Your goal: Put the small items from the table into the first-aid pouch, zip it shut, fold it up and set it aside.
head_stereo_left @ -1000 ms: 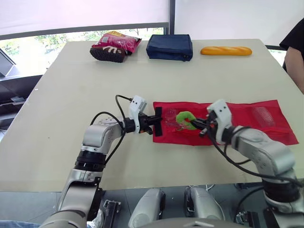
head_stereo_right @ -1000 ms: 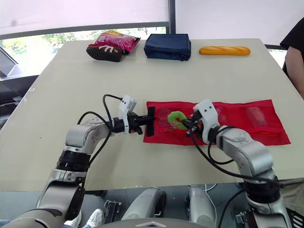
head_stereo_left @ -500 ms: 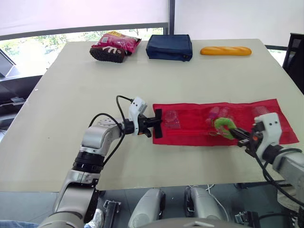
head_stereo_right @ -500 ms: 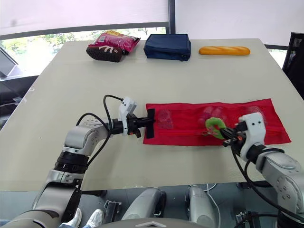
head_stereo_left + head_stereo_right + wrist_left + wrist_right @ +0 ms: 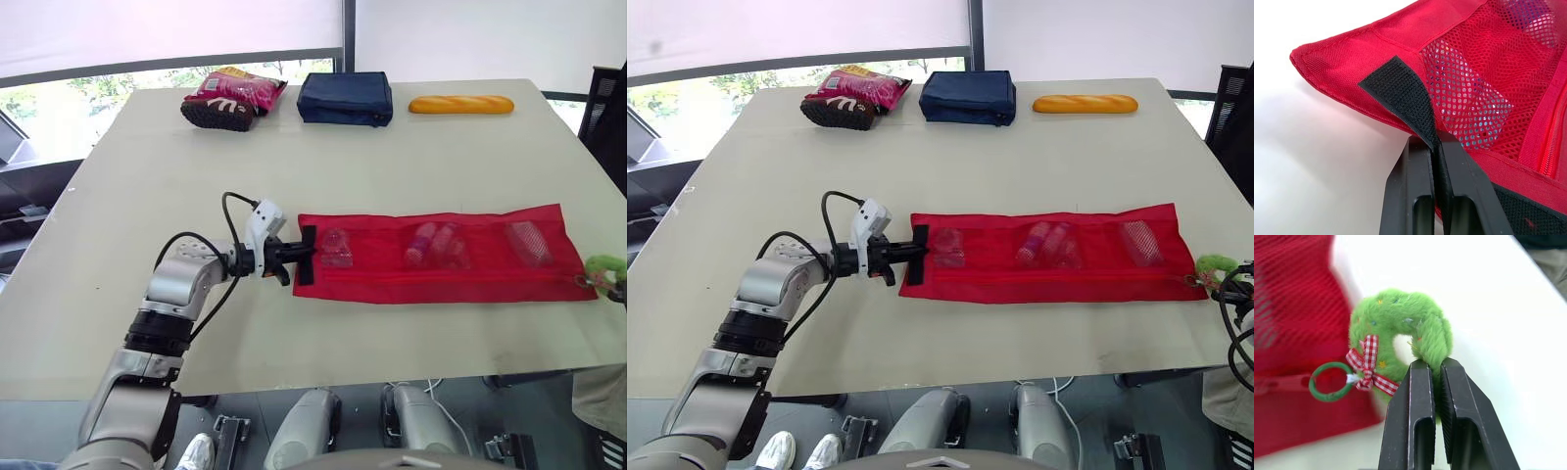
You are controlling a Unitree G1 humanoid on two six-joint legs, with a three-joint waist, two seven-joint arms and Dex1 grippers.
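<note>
The left arm (image 5: pixel 176 289) has rounded silver-grey shells with black rings at the joints; a thin black cable (image 5: pixel 224 208) loops over it to a white block (image 5: pixel 262 220) at the wrist; the left gripper (image 5: pixel 1436 142) and right gripper (image 5: pixel 1435 364) carry flat black jaws, each with a recessed slot.

right claw (image 5: pixel 1221 279) cut by view's edge, small items (image 5: pixel 436 245) behind pouch (image 5: pixel 470 279) mesh too small to identify
</note>
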